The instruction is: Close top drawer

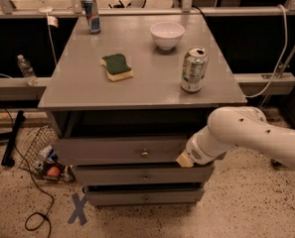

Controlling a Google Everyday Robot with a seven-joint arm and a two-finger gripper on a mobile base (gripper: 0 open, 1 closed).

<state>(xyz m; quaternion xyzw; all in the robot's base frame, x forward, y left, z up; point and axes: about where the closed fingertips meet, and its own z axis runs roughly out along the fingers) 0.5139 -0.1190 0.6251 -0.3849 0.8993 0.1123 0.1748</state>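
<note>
The top drawer (117, 150) is a wide grey wood-grain drawer with a small round metal knob (145, 153) at its middle. It stands pulled out a short way from under the cabinet top, with a dark gap above its front panel. My gripper (184, 159) sits at the end of the white arm (246, 135), which reaches in from the right. The gripper is against the right part of the drawer's front panel, right of the knob.
On the grey cabinet top (82, 83) stand a green-and-yellow sponge (117, 66), a white bowl (167, 34), a silver can (193, 69) and a blue can (92, 16). Two more knobbed drawer fronts (142, 175) lie below. A wire basket (40, 155), cables and a blue floor cross (79, 208) are at the left.
</note>
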